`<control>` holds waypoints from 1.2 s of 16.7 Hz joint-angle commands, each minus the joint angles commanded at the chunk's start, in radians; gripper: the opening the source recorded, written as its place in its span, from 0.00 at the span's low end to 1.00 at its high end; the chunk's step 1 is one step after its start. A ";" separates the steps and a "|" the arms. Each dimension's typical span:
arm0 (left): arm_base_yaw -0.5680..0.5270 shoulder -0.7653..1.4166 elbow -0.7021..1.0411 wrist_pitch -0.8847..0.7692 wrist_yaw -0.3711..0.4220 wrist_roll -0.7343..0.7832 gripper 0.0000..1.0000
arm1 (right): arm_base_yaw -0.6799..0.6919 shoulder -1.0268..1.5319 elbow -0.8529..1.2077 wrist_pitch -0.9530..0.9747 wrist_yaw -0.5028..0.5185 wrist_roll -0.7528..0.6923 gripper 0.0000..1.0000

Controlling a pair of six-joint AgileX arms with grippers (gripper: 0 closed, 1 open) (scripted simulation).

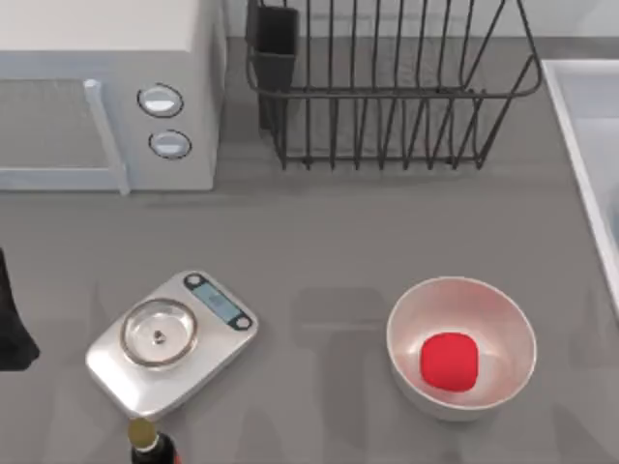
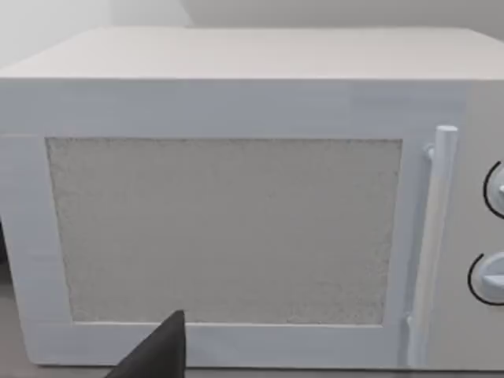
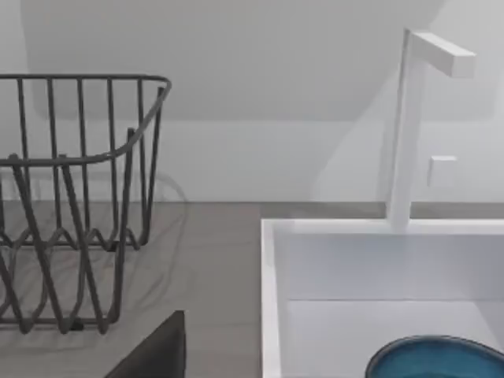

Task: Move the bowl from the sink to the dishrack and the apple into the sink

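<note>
Left gripper (image 2: 157,354) faces the microwave (image 2: 236,197) just ahead. Right gripper (image 3: 157,350): dishrack (image 3: 71,197) and sink (image 3: 272,299) ahead, bowl (image 3: 437,358) in sink. Apple (image 1: 449,362) in white bowl (image 1: 503,319).

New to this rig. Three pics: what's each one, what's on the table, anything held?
It is a simulated pair of AgileX arms at a table. The top view looks straight down: a microwave at back left, the dishrack behind centre, a kitchen scale in front left, a bottle top at the front edge, and the apple lying in a white bowl. The sink runs along the right edge.

The left wrist camera faces the microwave door. The right wrist camera faces the sink, where the bowl sits below the faucet. Nothing appears held.
</note>
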 joint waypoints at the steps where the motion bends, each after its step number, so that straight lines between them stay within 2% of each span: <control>1: 0.000 0.000 0.000 0.000 0.000 0.000 1.00 | 0.000 0.000 0.000 0.000 0.000 0.000 1.00; 5: 0.000 0.000 0.000 0.000 0.000 0.000 1.00 | -0.025 0.052 0.038 -0.036 0.010 -0.006 1.00; 9: 0.000 0.000 0.000 0.000 0.000 0.000 1.00 | -0.084 0.256 0.195 -0.159 0.023 -0.038 1.00; 20: 0.000 0.000 0.000 0.000 0.000 0.000 1.00 | -0.178 1.294 1.073 -0.505 -0.011 -0.169 1.00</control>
